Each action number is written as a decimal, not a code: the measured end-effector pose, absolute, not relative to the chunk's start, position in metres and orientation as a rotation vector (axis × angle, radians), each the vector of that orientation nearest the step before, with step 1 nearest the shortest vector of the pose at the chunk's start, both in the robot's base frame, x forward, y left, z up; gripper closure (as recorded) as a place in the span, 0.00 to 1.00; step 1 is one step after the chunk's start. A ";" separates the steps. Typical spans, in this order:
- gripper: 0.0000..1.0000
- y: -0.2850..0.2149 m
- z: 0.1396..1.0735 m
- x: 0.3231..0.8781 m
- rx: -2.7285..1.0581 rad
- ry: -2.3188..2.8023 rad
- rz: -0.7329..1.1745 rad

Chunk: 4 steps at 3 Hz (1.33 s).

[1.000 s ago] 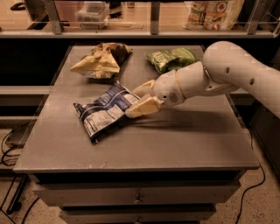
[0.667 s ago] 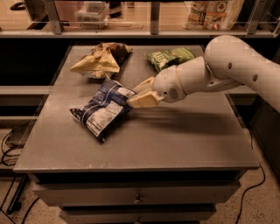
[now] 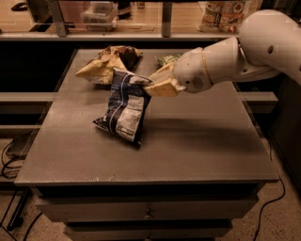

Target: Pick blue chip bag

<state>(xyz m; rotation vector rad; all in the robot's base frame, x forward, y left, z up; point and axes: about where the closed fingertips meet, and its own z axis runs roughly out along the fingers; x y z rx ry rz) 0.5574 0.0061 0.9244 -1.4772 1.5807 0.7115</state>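
The blue chip bag [image 3: 124,108] is dark navy with white label panels. It hangs from its top right corner, which is pinched in my gripper [image 3: 153,84]. The bag's lower end is on the grey table [image 3: 188,141], on its left-middle part. My tan fingers [image 3: 162,88] are shut on the bag's upper edge. My white arm [image 3: 235,56] reaches in from the upper right.
A yellow-brown bag [image 3: 106,63] lies at the table's back left. A green bag [image 3: 168,59] lies at the back middle, partly hidden behind my gripper. A shelf with containers [image 3: 101,13] stands behind the table. Drawers [image 3: 146,209] sit under the tabletop. Cables [image 3: 9,155] lie on the floor at left.
My gripper has risen with the blue chip bag. The bag still touches the table with its lower end and now hangs upright from the fingers.
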 end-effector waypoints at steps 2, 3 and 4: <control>1.00 -0.037 1.044 0.568 -1.520 1.415 0.458; 1.00 -0.043 1.072 0.571 -1.504 1.375 0.415; 1.00 -0.042 1.070 0.570 -1.506 1.377 0.418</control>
